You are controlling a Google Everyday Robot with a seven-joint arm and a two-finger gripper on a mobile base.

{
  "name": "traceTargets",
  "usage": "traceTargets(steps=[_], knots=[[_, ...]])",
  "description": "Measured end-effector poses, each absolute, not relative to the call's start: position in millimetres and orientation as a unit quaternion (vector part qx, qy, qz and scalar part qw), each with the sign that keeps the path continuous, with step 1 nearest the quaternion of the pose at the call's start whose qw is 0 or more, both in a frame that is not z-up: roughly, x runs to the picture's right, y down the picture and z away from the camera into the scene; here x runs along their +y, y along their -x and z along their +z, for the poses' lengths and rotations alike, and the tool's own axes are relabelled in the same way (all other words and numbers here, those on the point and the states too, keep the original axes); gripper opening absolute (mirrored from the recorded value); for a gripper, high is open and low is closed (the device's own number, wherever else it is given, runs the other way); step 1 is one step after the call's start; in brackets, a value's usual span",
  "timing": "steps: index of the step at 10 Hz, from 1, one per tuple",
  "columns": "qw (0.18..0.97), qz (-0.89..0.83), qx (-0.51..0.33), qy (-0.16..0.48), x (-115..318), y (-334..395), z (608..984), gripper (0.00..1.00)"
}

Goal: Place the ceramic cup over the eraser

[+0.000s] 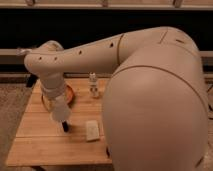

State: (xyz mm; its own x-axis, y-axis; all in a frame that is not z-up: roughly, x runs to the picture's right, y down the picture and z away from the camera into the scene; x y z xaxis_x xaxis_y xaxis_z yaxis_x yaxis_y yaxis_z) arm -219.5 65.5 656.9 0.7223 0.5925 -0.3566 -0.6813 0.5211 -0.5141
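Observation:
The ceramic cup (59, 113), plain white and tapered, hangs at the end of my arm over the left half of the wooden table (45, 145). My gripper (54, 99) comes down on it from above and is shut on it; the fingers themselves are hidden behind the wrist and cup. Directly under the cup's lower edge stands a small dark piece (65, 126), which seems to be the eraser. The cup touches it or hovers just above it; I cannot tell which.
An orange pan (70, 93) sits behind the cup, partly covered by the wrist. A small pale shaker bottle (92, 85) stands at the table's back middle. A pale rectangular block (91, 130) lies right of the cup. My own bulky body hides the table's right side.

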Motion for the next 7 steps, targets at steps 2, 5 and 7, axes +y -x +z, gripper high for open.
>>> traceTargets(steps=[2, 5, 7], knots=[[0.872, 0.365, 0.08, 0.317, 71, 216, 661, 0.0], [0.868, 0.374, 0.085, 0.314, 82, 212, 674, 0.0], [0.86, 0.394, 0.079, 0.315, 88, 209, 682, 0.05]])
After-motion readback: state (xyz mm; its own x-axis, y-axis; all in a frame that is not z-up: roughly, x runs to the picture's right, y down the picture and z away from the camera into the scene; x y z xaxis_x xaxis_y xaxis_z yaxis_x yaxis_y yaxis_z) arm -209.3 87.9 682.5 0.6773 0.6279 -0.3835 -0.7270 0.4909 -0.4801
